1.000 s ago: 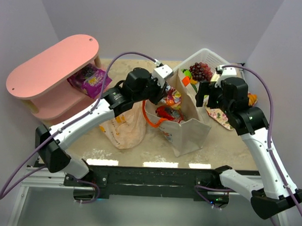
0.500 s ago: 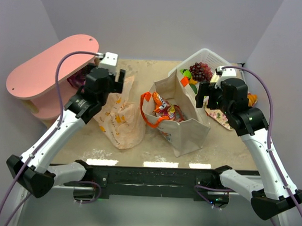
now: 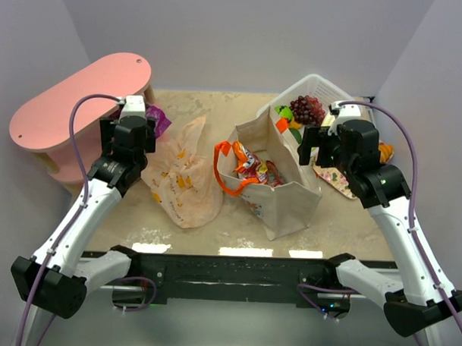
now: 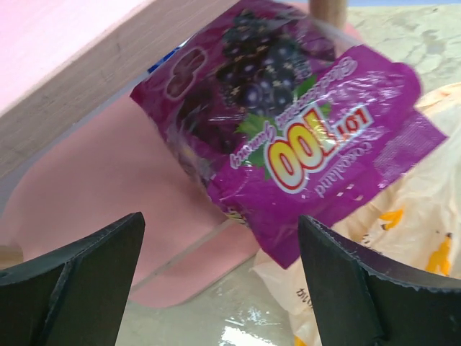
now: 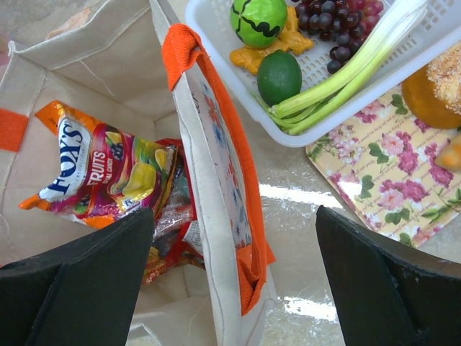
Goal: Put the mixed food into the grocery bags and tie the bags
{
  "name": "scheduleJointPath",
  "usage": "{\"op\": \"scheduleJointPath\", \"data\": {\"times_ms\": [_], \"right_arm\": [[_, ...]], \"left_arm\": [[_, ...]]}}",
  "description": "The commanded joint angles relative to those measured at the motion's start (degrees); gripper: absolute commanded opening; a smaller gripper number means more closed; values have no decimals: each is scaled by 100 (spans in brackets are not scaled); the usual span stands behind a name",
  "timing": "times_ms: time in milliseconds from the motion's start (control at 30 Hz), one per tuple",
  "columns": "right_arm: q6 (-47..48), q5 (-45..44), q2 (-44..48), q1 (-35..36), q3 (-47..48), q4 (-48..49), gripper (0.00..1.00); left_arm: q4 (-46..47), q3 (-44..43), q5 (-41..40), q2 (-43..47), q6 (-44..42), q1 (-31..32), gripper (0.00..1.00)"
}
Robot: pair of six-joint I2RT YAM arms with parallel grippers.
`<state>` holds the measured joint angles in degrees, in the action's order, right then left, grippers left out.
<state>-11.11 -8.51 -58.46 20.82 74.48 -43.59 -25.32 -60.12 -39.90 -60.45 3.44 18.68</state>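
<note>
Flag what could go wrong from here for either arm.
1. The shiny purple snack packet lies partly under the pink shelf's upper board; the open left gripper may knock the board or shove the packet deeper.
2. The thin peach plastic bag lies slumped, so a dropped packet could miss it.
3. The open right gripper hovers over the wall of the beige canvas tote; descending could crush it.

The canvas tote (image 3: 290, 209) stands open with snack packets (image 3: 254, 166) inside. Left of the tote lies the peach plastic bag (image 3: 183, 183). Further left, the left gripper (image 3: 128, 130) hovers near the purple packet (image 3: 158, 122) at the pink shelf (image 3: 74, 107). The right gripper (image 3: 314, 149) hangs just right of the tote. Behind the tote's right side, the white basket (image 3: 329, 89) holds grapes (image 3: 307, 109).
</note>
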Motion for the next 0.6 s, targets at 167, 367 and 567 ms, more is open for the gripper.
{"op": "scheduleJointPath", "data": {"times_ms": [167, 367, 567], "right_arm": [[-22, 139, 150, -34, 5, 211, 98], [-22, 183, 159, -34, -3, 220, 98], [4, 201, 150, -34, -39, 229, 98]], "left_arm": [[668, -35, 1220, -310, 7, -540, 89], [748, -62, 1933, -433, 86, -874, 86], [1108, 150, 2416, -379, 236, -1015, 85]]}}
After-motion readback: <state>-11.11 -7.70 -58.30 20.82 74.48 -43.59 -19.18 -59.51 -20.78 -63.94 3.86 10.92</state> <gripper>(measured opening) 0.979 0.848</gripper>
